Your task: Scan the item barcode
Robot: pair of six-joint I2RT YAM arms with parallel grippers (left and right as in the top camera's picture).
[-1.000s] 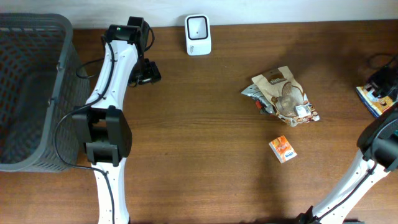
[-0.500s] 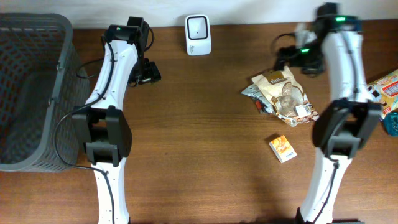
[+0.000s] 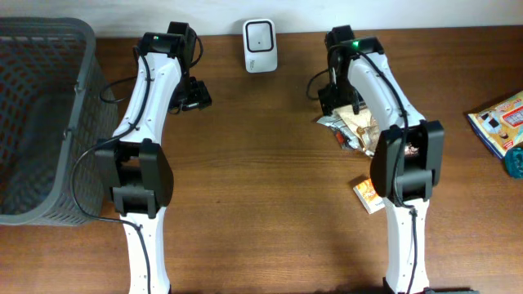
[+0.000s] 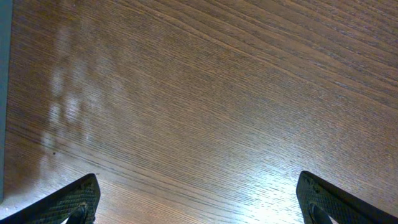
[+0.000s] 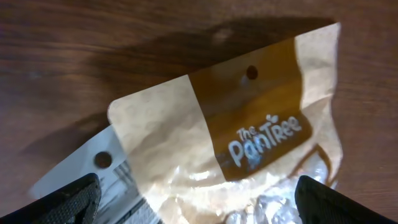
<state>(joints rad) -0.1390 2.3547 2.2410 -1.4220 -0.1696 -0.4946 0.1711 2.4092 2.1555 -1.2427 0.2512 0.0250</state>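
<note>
Lower right gripper point(image 5: 199, 208), jaws fully apart and empty, squarely over brown snack bag point(image 5: 236, 143), pinch one flat edge, leave barcode unobstructed for scanner point(image 3: 260, 34); left gripper point(image 4: 199, 205) wide open, empty.

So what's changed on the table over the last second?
The right arm swung in from the table's right edge; its right pincer now hangs open over the brown snack bag, gripping nothing. The left pincer, scanner, basket and small orange box stayed put.
</note>
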